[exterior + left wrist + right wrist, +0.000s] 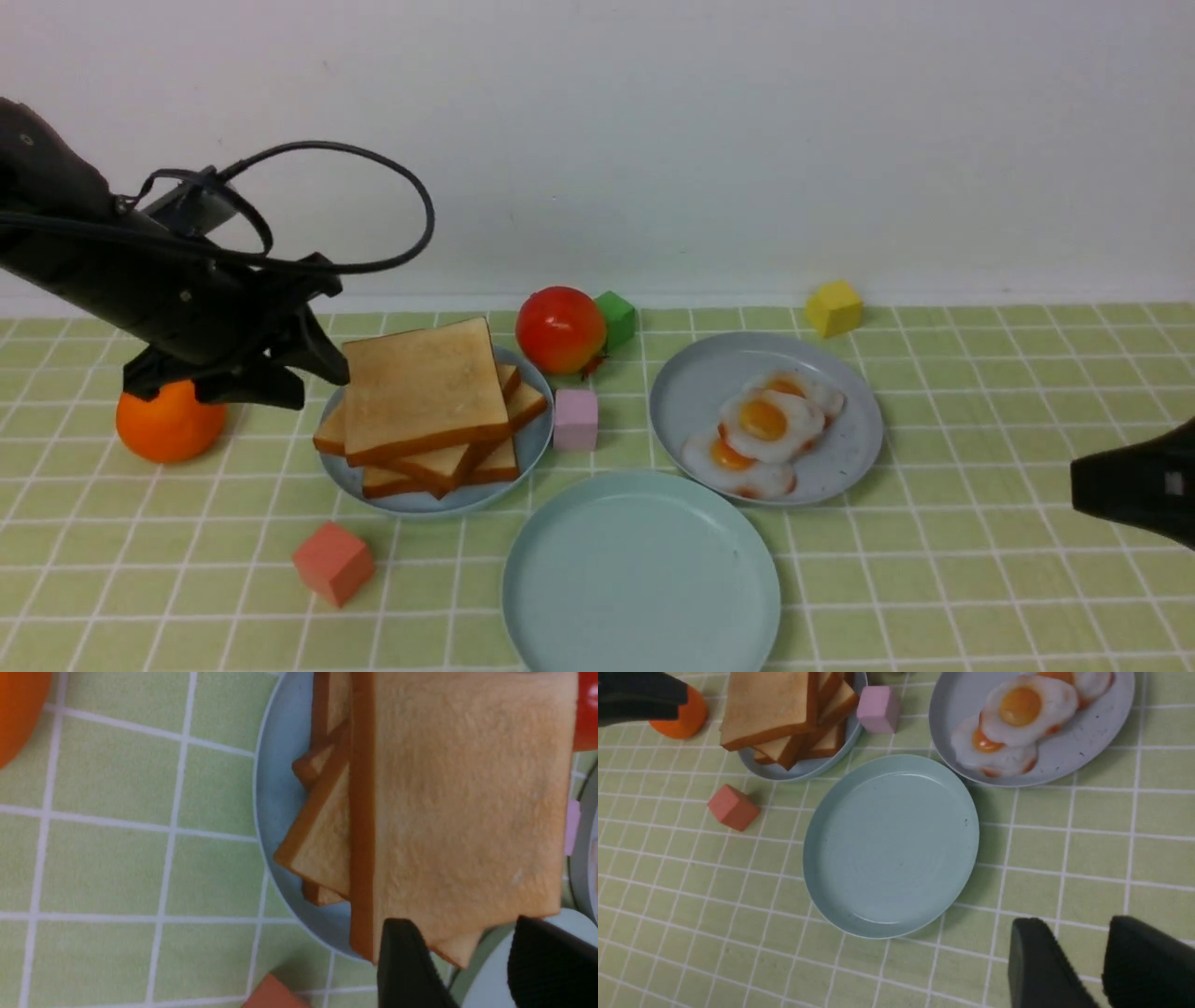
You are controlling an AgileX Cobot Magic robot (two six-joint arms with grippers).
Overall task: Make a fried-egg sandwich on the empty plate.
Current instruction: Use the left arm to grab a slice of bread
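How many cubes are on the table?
4: green cube by the tomato; yellow cube behind the egg plate; red cube before the toast plate; pink cube between those plates.

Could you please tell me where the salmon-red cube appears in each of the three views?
Front view: the salmon-red cube lies on the cloth, left of the empty plate and nearer the camera than the toast stack.
Left wrist view: only a corner shows at the frame edge, near the toast plate.
Right wrist view: whole, beside the empty plate.
Shared landmark: the toast stack.
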